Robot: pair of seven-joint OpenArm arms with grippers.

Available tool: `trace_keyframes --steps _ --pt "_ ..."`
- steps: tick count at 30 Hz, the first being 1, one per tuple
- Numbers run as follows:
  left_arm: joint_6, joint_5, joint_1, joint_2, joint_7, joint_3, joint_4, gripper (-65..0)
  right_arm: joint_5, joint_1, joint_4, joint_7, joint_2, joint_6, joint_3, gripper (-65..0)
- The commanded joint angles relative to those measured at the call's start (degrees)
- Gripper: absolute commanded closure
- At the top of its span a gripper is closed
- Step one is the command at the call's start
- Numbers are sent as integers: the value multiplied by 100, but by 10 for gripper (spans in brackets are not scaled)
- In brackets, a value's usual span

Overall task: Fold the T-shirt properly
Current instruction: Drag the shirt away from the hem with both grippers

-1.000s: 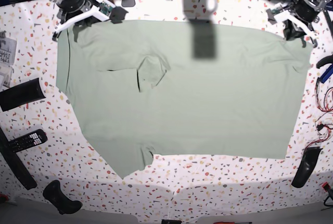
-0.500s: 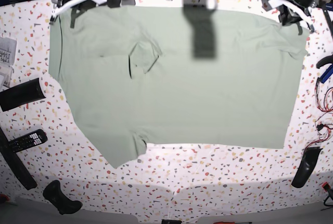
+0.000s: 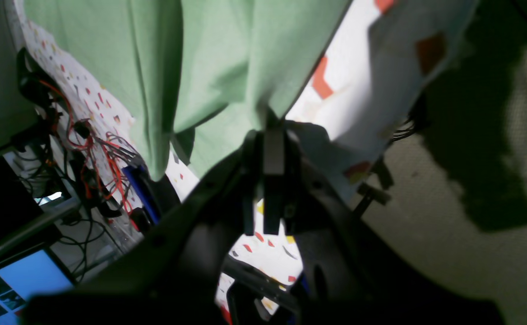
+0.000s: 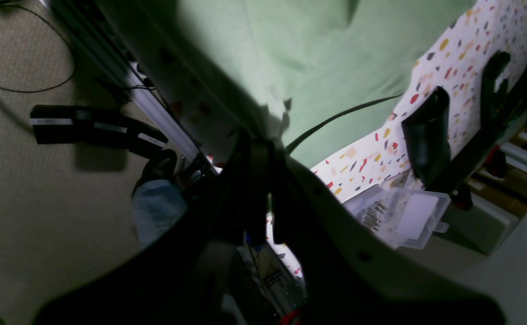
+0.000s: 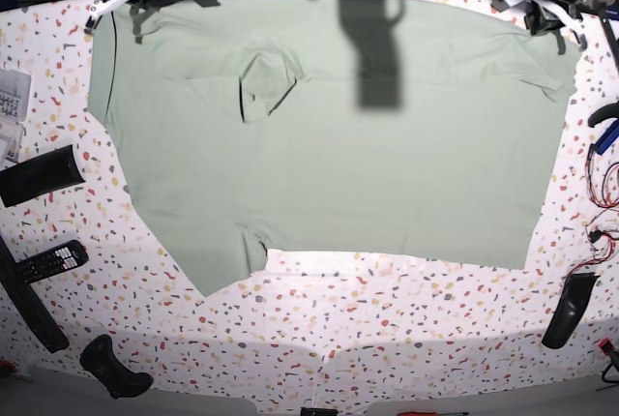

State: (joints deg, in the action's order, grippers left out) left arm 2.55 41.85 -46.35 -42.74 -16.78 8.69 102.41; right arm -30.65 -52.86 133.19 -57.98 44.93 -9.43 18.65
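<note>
base view: looks straight down from high above, taking in the whole speckled table (image 5: pixel 387 339).
left wrist view: sits close behind the left gripper (image 3: pixel 268 131), facing the table's left side.
right wrist view: sits close behind the right gripper (image 4: pixel 263 135), facing the right side.
shared: all three show the T-shirt (image 5: pixel 338 164) and the tabletop.
</note>
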Motion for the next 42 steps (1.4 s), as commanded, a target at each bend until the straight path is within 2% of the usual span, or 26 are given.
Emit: trace_keyframes --steps 1,8,12,15,18,20,22,26,30,38,42 --pt "-103 15 -87 -92 -15 -37 87 0 -114 -33 118 -20 63 48 -26 0" --pt "-105 15 -111 -94 50 -37 87 0 -101 -33 120 -20 63 46 -24 0" --pt "-103 13 -109 -94 48 -37 87 0 151 -33 120 -20 63 22 -24 0" --pt "-105 15 -109 -94 46 -37 87 0 149 -33 120 -22 63 28 -24 -152" --pt "-103 13 -111 -94 4 -37 87 -2 146 -33 120 -20 63 28 -24 -212" --pt "-103 15 -109 -94 -57 -37 87 -91 149 -33 120 -20 63 48 -24 -212" --pt "-105 13 -111 -94 -186 -37 87 -123 146 -33 120 -22 63 46 -24 -212" --pt "-98 15 -111 -94 -568 -37 90 -127 144 -33 122 -20 63 42 -24 -212" --pt "2 15 -162 -96 -1193 -37 232 -127 81 -85 133 -105 63 -50 -24 -212" --pt "-20 74 -649 -94 -2096 -39 1185 -127 -68 -444 181 -98 63 -81 -24 -212" --pt "-17 334 -697 -96 -2116 -39 1628 -127 -70 -444 181 -90 63 -83 -24 -212"
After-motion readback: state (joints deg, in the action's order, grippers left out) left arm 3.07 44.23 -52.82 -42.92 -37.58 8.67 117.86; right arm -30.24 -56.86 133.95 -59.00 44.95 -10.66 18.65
